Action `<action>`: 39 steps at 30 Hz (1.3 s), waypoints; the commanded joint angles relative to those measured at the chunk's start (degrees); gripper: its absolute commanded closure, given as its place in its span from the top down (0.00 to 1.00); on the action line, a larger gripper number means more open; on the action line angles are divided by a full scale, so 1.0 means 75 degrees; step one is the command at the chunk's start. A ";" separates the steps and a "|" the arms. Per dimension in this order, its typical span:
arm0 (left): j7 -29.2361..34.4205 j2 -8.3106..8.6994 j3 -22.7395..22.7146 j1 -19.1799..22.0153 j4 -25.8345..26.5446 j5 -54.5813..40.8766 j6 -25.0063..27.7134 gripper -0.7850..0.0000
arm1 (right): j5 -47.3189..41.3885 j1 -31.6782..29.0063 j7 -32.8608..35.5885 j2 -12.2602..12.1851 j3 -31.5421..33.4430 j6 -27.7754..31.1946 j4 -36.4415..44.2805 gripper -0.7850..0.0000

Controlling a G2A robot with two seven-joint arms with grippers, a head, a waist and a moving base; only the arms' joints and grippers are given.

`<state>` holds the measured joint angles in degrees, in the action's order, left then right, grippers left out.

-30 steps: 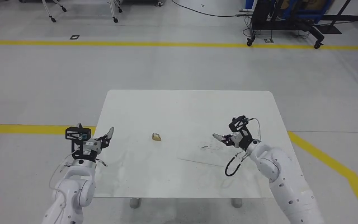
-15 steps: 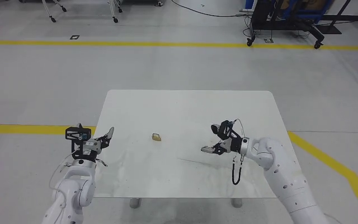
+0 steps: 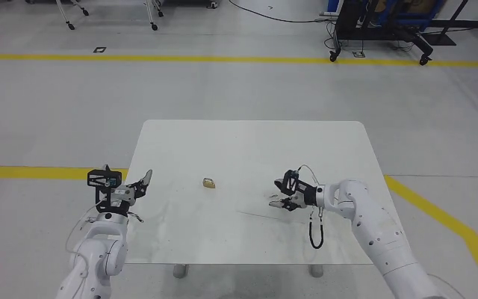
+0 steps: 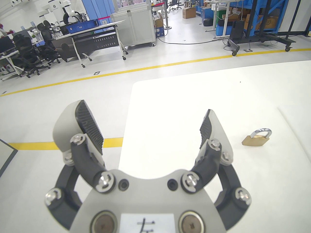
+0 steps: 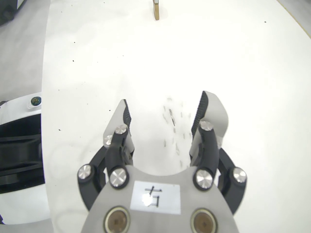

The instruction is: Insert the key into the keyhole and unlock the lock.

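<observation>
Right claw (image 3: pixel 277 193) (image 5: pixel 165 105) is low over the bench (image 3: pixel 246 146), right of centre, with its fingers (image 5: pixel 201 109) spread apart and holding nothing. The key (image 5: pixel 172 117) (image 3: pixel 274 196) lies flat on the bench in the gap between those fingers, closer to one pad, among small scuff marks (image 5: pixel 176 146). The brass padlock (image 3: pixel 210 182) (image 4: pixel 257 138) (image 5: pixel 156 3) sits near bench centre, well apart from the key and from both claws. It has a silver shackle and is edge-on to the right wrist camera. I can't tell from these views whether the shackle is latched. Left claw (image 3: pixel 143 183) (image 4: pixel 145 117) hangs at the bench's left edge, fingers spread wide, also holding nothing, aimed across the bench with the padlock off to one side of its line.
</observation>
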<state>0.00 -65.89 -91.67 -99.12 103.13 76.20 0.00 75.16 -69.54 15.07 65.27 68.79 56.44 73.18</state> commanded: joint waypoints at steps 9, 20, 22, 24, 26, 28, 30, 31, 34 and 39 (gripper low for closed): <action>0.0000 0.0000 0.0000 0.0000 0.0000 0.0000 0.0000 1.00 | 0.0414 0.0063 0.0265 -0.0020 -0.0317 -0.0308 0.0012 0.38; 0.0000 0.0000 0.0000 0.0000 0.0000 0.0000 0.0000 1.00 | 0.0391 0.0156 0.0598 -0.0021 -0.0568 -0.0610 0.0007 0.22; 0.0000 0.0000 0.0000 0.0000 0.0000 0.0000 0.0000 1.00 | 0.0371 0.0176 0.0659 -0.0020 -0.0611 -0.0656 0.0007 0.14; 0.0000 0.0000 0.0000 0.0000 0.0000 0.0000 0.0000 1.00 | 0.0354 0.0195 0.0704 -0.0023 -0.0642 -0.0680 0.0004 0.07; 0.0000 0.0000 0.0000 0.0000 0.0000 0.0000 0.0000 1.00 | 0.0353 0.0207 0.0749 -0.0030 -0.0660 -0.0707 0.0009 0.00; 0.0000 0.0000 0.0000 0.0000 0.0000 0.0000 0.0000 1.00 | 0.0346 0.0191 0.0768 -0.0046 -0.0641 -0.0742 0.0034 0.00; 0.0000 0.0000 0.0000 0.0000 0.0000 0.0000 0.0000 1.00 | 0.0364 0.0157 0.0778 -0.0071 -0.0603 -0.0743 0.0078 0.00; 0.0000 0.0000 0.0000 0.0000 0.0000 0.0000 0.0000 1.00 | 0.0360 0.0131 0.0769 -0.0084 -0.0577 -0.0748 0.0099 0.00; 0.0000 0.0000 0.0000 0.0000 0.0000 0.0000 0.0000 1.00 | 0.0400 0.0058 0.0728 -0.0123 -0.0523 -0.0730 0.0200 0.00; 0.0000 0.0000 0.0000 0.0000 0.0000 0.0000 0.0000 1.00 | 0.0513 -0.0049 0.0584 -0.0180 -0.0465 -0.0726 0.0371 0.00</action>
<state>0.00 -65.89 -91.67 -99.12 103.13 76.20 0.00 78.89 -69.80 19.65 63.98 65.23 51.03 75.75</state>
